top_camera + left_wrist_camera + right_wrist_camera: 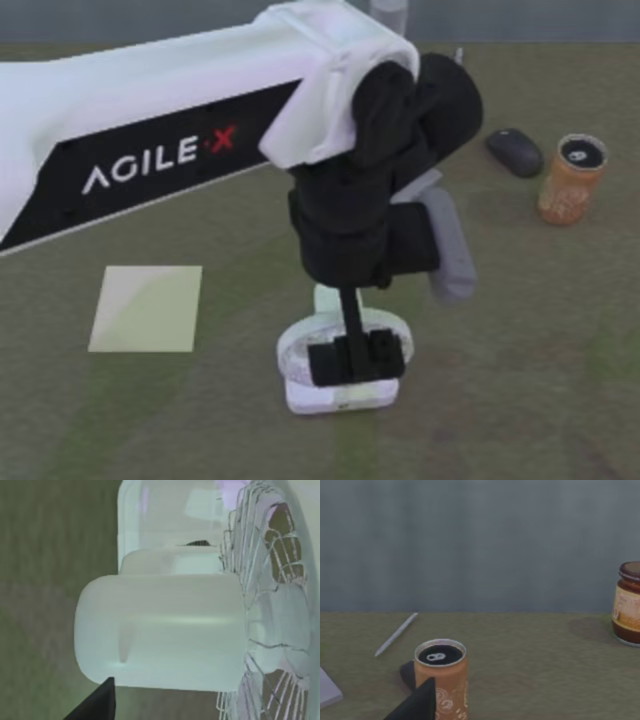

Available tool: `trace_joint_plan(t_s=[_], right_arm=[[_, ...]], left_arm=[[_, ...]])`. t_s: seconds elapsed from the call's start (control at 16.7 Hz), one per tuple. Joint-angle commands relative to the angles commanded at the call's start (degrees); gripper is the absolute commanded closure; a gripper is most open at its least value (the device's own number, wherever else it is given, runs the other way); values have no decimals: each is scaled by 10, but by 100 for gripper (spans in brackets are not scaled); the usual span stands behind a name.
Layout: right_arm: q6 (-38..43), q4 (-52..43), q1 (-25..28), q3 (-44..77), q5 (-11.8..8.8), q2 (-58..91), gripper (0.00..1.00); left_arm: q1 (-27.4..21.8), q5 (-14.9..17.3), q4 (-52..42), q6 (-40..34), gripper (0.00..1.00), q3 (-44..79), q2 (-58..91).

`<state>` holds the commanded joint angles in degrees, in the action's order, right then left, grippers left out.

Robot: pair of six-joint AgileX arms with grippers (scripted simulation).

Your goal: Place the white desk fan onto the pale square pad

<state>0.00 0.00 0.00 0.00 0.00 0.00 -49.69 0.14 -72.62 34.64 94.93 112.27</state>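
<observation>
Left tool [357, 358] over white desk fan [335, 385]

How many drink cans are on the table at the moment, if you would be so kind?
1. The orange drink can stands upright near the table's right far side, beside a dark computer mouse. The left arm hides part of the table, so another may be concealed.
</observation>
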Motion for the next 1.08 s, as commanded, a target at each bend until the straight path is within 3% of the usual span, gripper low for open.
trace_joint_plan(t_s=[0.3,1.08], right_arm=[[0,0,0,0,0,0,0],[0,0,0,0,0,0,0]], left_arm=[[0,0,14,0,0,-14,1],[0,0,14,0,98,-14,1]])
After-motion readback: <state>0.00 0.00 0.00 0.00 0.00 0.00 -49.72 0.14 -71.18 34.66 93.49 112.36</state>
